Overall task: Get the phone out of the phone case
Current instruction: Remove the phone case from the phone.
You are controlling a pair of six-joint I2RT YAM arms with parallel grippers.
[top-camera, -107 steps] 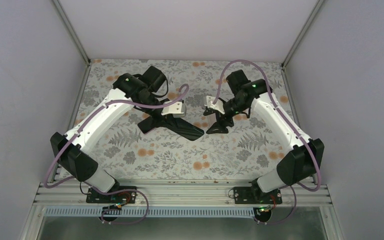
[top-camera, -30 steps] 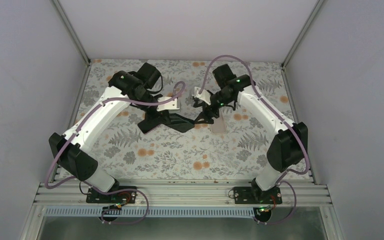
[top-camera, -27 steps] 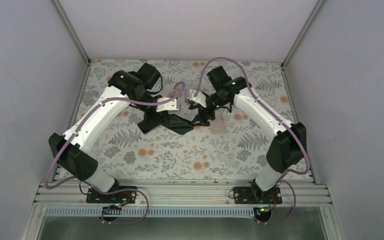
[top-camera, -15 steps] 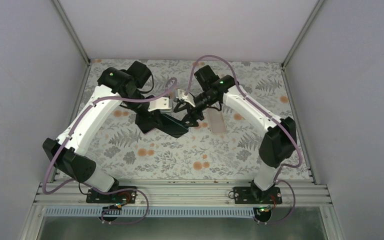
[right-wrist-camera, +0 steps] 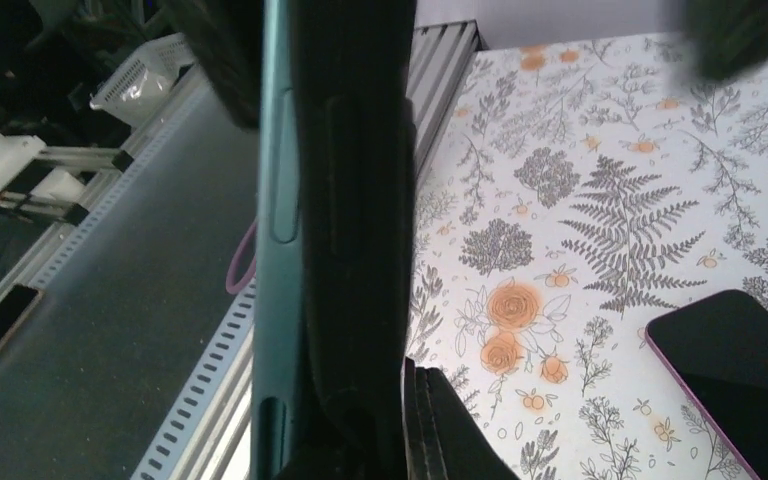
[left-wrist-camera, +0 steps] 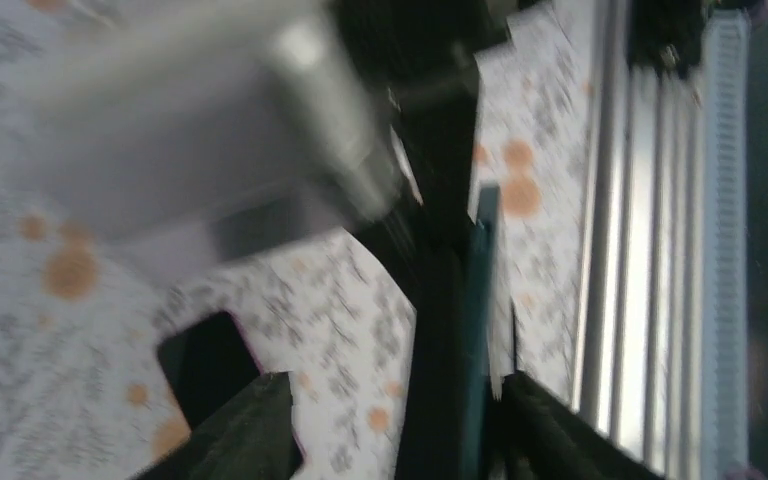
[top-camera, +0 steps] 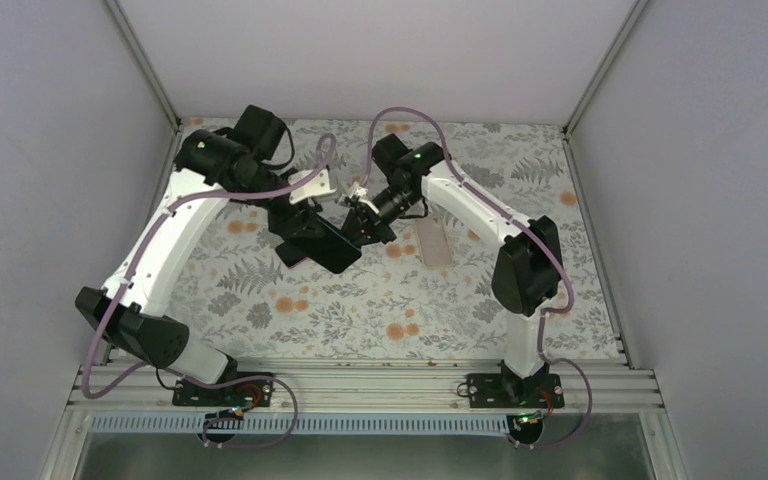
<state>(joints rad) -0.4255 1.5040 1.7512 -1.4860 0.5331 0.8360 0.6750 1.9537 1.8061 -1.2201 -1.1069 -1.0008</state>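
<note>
**Teal phone (right-wrist-camera: 278,200) seated in black phone case (right-wrist-camera: 355,200), edge-on between both arms**

Your left gripper (left-wrist-camera: 395,415) stands spread. The phone case rises between its fingers, with bare table (top-camera: 410,300) showing on one side. You cannot tell whether your right gripper (top-camera: 362,218) is clenched or slack. A second, purple-rimmed phone (right-wrist-camera: 750,375) lies flat nearby.

A floral-patterned bench (top-camera: 390,320) sits enclosed by plain pale lilac walls (top-camera: 360,50) behind and on both sides; a ribbed aluminium rail (top-camera: 360,385) runs along its near edge.
</note>
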